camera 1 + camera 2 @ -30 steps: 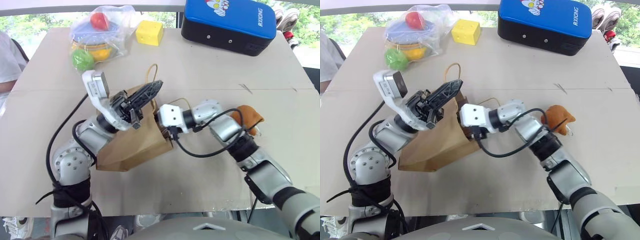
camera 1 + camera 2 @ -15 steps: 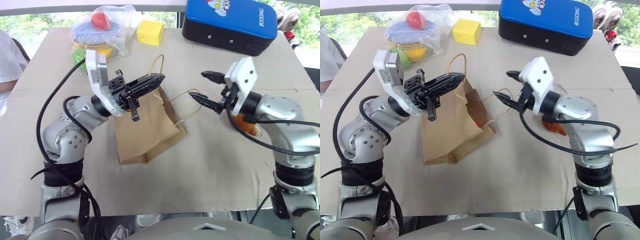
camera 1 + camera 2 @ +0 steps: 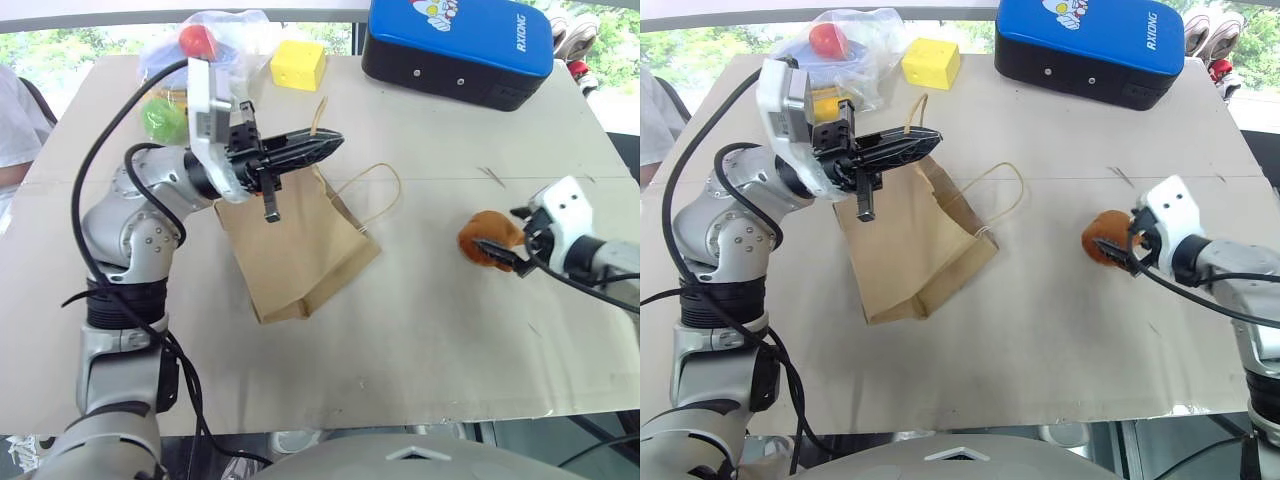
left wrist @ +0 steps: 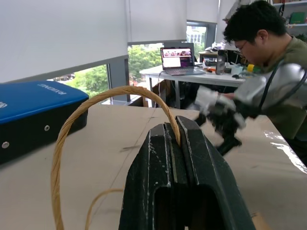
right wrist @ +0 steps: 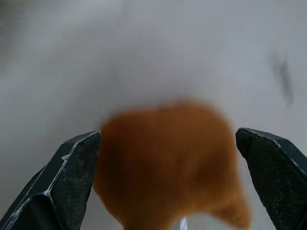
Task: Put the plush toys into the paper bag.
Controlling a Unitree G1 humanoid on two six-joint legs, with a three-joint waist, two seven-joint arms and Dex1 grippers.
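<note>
Over on the right side of the counter, the right pincer has its two black fingers spread wide on either side of the orange-brown plush, which sits on the counter between them; whether the fingers actually touch it I cannot tell. Further left and about as far off, the paper bag lies with its bottom toward the near edge and its mouth lifted toward the far side. One loop handle lies loose on the counter to the right of the mouth, and the left pincer, closed tight, holds the other handle up above the bag. At the far edge sit a yellow block, a clear plastic bag of colourful toys to its left, and a blue and black case to its right. Beyond the counter a person leans over a desk.
</note>
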